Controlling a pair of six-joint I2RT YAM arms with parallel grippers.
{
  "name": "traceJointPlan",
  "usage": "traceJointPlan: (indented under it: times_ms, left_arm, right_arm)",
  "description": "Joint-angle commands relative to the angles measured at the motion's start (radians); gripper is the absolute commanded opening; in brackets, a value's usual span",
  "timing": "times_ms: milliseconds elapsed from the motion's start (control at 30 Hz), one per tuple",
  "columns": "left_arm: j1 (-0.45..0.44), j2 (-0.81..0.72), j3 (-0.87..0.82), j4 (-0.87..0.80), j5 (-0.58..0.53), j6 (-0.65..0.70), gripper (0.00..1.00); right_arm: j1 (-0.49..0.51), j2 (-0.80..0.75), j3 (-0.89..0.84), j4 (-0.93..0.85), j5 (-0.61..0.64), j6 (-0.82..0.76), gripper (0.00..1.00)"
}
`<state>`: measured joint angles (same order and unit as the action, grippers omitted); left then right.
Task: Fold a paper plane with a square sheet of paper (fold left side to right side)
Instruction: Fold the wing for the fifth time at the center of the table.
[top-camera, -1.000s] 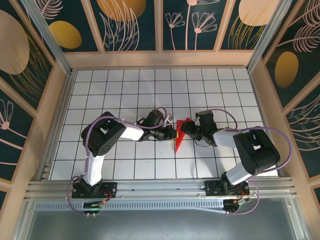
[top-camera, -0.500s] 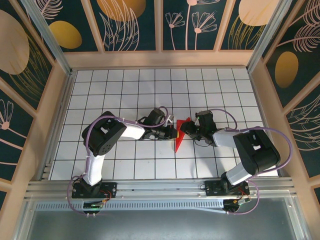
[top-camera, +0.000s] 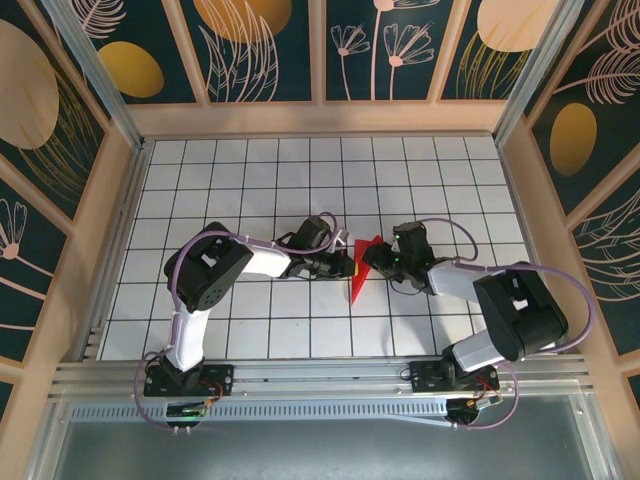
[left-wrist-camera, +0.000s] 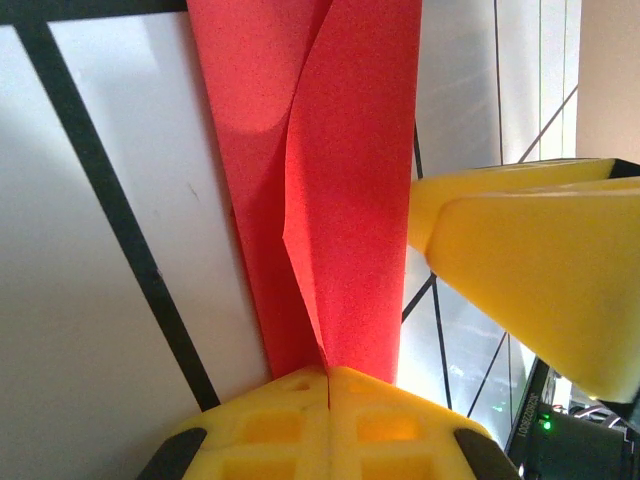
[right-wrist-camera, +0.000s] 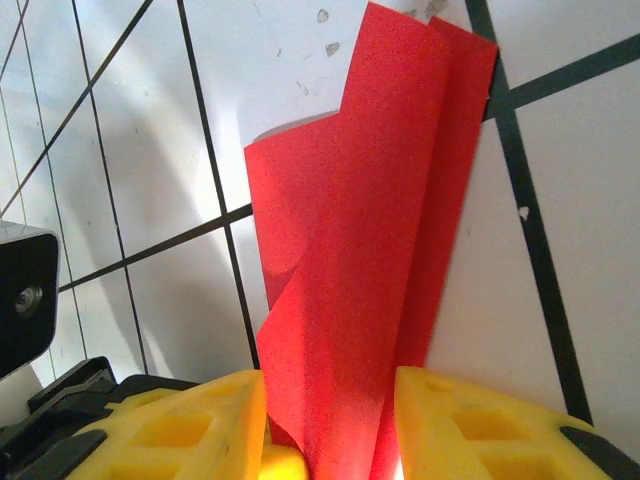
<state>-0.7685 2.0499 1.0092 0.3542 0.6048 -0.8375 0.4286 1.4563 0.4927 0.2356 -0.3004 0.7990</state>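
At the middle of the gridded table (top-camera: 250, 170), the folded red paper (top-camera: 359, 272) sat as a narrow creased shape between the two grippers. The left gripper (left-wrist-camera: 330, 372) had its fingers pressed together on one end of the paper, probably to pin the crease. The right gripper (right-wrist-camera: 330, 400) kept its fingers apart, with loose flaps running between them and no clear squeeze. The free edges splayed away from both grips, and bare tiles lay all around for swinging a flap across.

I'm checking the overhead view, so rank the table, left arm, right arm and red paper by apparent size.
Largest to smallest:
table
left arm and right arm, too alike to rank
red paper
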Motion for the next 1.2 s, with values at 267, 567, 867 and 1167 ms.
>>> traceJointPlan:
  times_ms: [267,567,867,1167]
  left_arm:
    - [0.002,0.089,-0.003,-0.066,-0.119,0.046,0.00]
    - [0.002,0.076,-0.011,-0.072,-0.135,0.046,0.00]
    - [0.002,0.070,-0.013,-0.089,-0.160,0.048,0.00]
    - [0.002,0.072,-0.017,-0.102,-0.183,0.045,0.00]
  right_arm:
    - [-0.048,-0.128,0.055,-0.155,-0.005,-0.082,0.06]
    - [-0.019,0.019,0.121,-0.097,-0.051,-0.092,0.00]
    - [-0.012,0.101,0.126,-0.082,-0.052,-0.082,0.00]
    - [-0.011,0.121,0.100,-0.065,-0.040,-0.072,0.00]
